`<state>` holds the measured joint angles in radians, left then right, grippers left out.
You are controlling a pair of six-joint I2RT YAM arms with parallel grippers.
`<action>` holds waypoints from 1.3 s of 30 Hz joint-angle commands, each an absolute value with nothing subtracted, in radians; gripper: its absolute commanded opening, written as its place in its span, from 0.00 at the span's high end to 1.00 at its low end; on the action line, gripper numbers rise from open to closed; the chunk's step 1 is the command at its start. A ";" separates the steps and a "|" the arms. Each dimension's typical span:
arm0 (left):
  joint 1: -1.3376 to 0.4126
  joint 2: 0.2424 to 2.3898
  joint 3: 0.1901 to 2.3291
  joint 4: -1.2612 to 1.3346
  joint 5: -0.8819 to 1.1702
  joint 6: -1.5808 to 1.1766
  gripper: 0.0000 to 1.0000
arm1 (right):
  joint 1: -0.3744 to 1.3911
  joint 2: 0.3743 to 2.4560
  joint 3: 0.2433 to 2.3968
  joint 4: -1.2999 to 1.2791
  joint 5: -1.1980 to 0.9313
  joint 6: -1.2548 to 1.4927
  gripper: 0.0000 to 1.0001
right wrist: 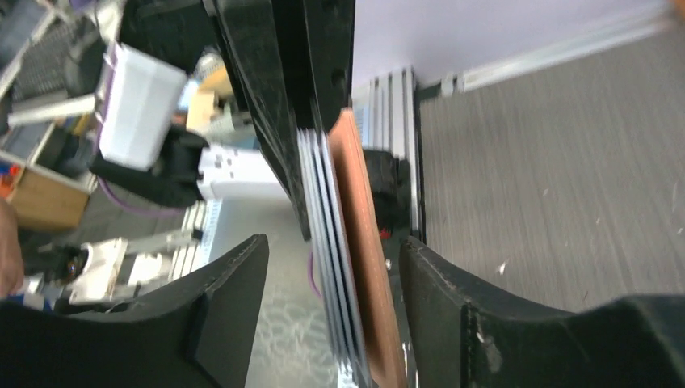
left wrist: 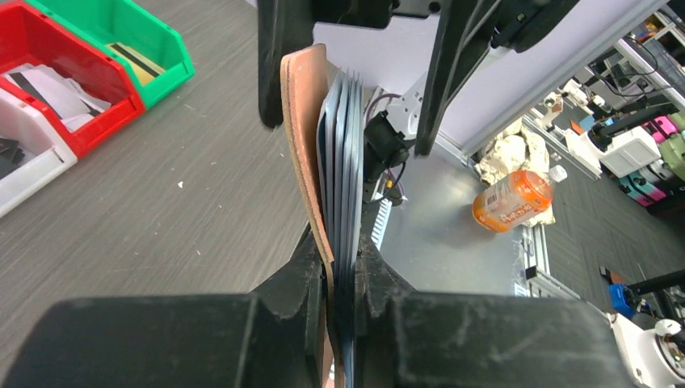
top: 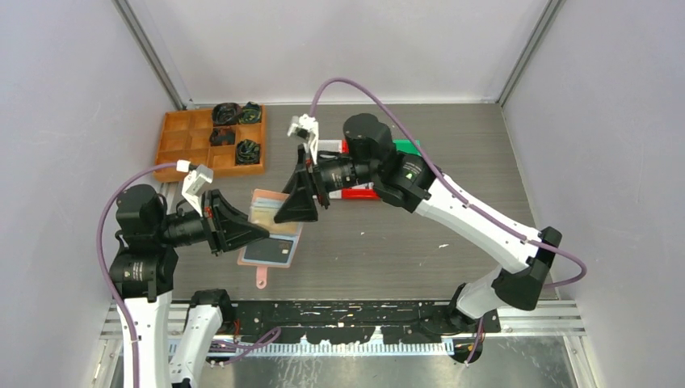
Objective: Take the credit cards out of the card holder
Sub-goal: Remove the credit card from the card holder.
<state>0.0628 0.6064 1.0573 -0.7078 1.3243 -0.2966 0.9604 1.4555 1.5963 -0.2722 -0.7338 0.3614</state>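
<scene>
while it's clamped, card holder (left wrist: 300, 105) contains credit cards (left wrist: 343, 153).

Soft, even light from overhead; the wrist views were rougher.

Over the grey surface (top: 388, 234) the light was bright and diffuse, leaving only faint shadows beneath the right arm (top: 468, 212), and the frame posts (top: 156, 56) leaned outward at the edges. In the left wrist view the card holder (left wrist: 303, 121) stood fairly sharp while the near left jaws were dark and soft. The right wrist view was blurred throughout, its right jaws nearly black against a washed-out wall (right wrist: 485, 32).
</scene>
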 commanded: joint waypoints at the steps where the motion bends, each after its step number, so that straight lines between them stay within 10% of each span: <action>1: 0.063 0.628 1.095 -0.777 1.390 -0.192 1.00 | 0.966 1.516 1.686 -0.574 -0.844 0.170 0.33; 6: 0.063 0.635 1.097 -0.777 1.393 -0.189 1.00 | 0.986 1.558 1.748 -0.599 -0.873 0.154 0.34; 14: 0.063 0.634 1.093 -0.778 1.394 -0.184 0.98 | 0.993 1.617 1.807 -0.585 -0.900 0.179 0.81; 18: 0.062 0.631 1.082 -0.771 1.379 -0.190 0.48 | 0.991 1.565 1.720 -0.456 -0.852 0.232 0.99; 22: 0.063 0.615 1.039 -0.637 1.325 -0.359 0.25 | 0.967 1.449 1.512 -0.107 -0.772 0.410 0.99; 29: 0.063 0.543 0.927 -0.248 1.183 -0.764 0.30 | 0.954 1.276 1.160 0.565 -0.507 0.738 0.99; 39: 0.062 0.494 0.882 -0.105 0.998 -0.963 0.49 | 0.979 1.244 0.991 0.850 -0.336 0.895 0.99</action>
